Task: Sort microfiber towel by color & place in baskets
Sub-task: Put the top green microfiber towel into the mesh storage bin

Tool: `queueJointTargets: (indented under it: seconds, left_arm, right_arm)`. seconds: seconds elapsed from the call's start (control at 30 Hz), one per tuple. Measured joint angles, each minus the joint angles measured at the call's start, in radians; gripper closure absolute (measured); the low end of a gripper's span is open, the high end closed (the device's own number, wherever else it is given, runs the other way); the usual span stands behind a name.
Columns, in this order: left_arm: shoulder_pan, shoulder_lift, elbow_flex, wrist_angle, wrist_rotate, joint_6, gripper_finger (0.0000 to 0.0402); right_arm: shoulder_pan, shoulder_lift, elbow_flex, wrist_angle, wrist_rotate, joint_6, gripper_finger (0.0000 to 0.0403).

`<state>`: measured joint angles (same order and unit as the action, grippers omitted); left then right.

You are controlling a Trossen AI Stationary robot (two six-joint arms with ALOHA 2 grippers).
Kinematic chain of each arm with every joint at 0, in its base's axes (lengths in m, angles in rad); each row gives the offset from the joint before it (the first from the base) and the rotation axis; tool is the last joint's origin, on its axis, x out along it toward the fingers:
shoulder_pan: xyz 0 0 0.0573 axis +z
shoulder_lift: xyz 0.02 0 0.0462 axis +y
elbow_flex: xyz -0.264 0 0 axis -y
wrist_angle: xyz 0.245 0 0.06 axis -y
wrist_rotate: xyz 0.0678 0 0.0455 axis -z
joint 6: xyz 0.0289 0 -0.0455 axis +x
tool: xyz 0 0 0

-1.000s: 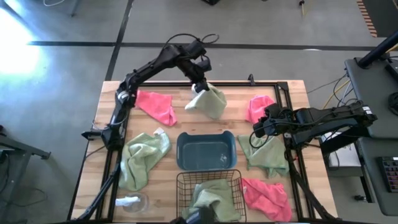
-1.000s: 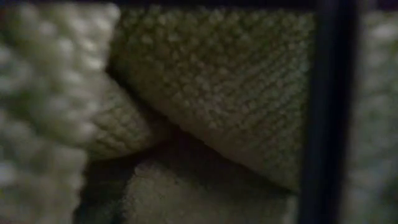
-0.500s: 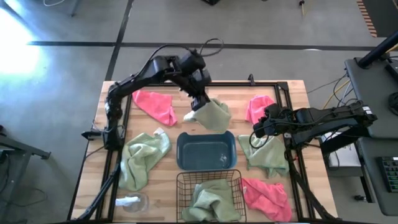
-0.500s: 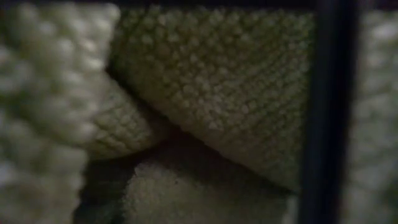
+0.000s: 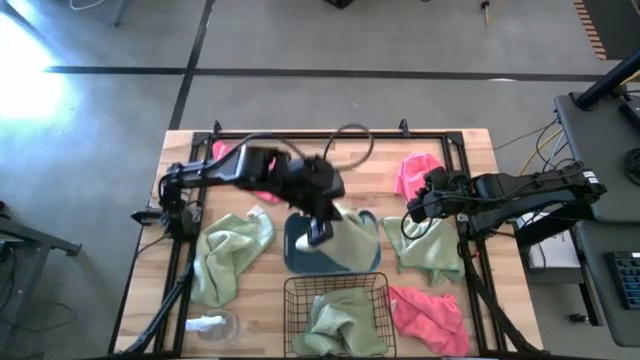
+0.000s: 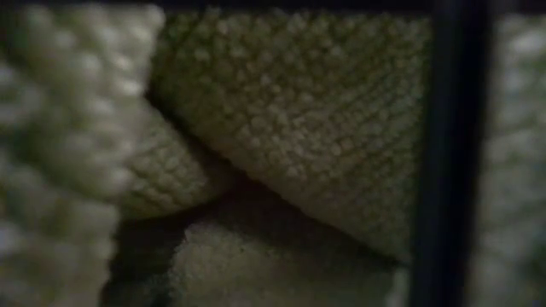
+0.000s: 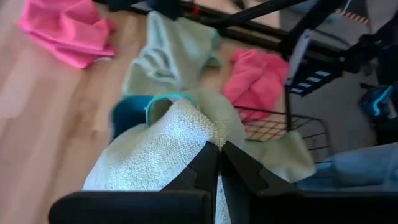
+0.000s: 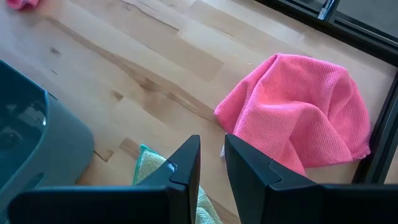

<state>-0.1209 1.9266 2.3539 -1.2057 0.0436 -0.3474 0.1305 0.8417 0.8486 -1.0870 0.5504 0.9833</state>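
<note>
Over the blue-grey bin (image 5: 300, 252): left gripper (image 5: 318, 234) clamped on a sage green towel (image 5: 352, 240); right gripper (image 5: 412, 211), fingers narrowly parted, idle near the table's right edge.

Grey concrete floor (image 5: 330, 60) crossed by dark lines; bright glare seen at far left; desk (image 5: 600, 130) placed at right.

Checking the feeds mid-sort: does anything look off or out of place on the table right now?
The low view is blocked: green towel fabric behind the black wire-mesh basket fills it. The left gripper holds a green towel over the blue-grey bin. A small white-and-clear object lies at the near left corner.
</note>
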Motion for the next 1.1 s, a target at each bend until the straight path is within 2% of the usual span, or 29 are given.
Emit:
queueJointTargets:
  seconds: [0.23, 0.47, 1.1]
  left_arm:
    - [-0.156, 0.000, 0.000, 0.095, -0.078, -0.147, 0.0401]
    - [-0.277, 0.001, 0.000, 0.154, -0.124, -0.216, 0.0401]
    - [-0.425, 0.006, -0.008, 0.151, -0.140, -0.286, 0.0401]
  right_arm:
    - [0.000, 0.000, 0.000, 0.000, 0.000, 0.000, 0.0335]
    - [0.000, 0.000, 0.000, 0.000, 0.000, 0.001, 0.0335]
    - [0.000, 0.000, 0.000, 0.000, -0.010, 0.038, 0.0335]
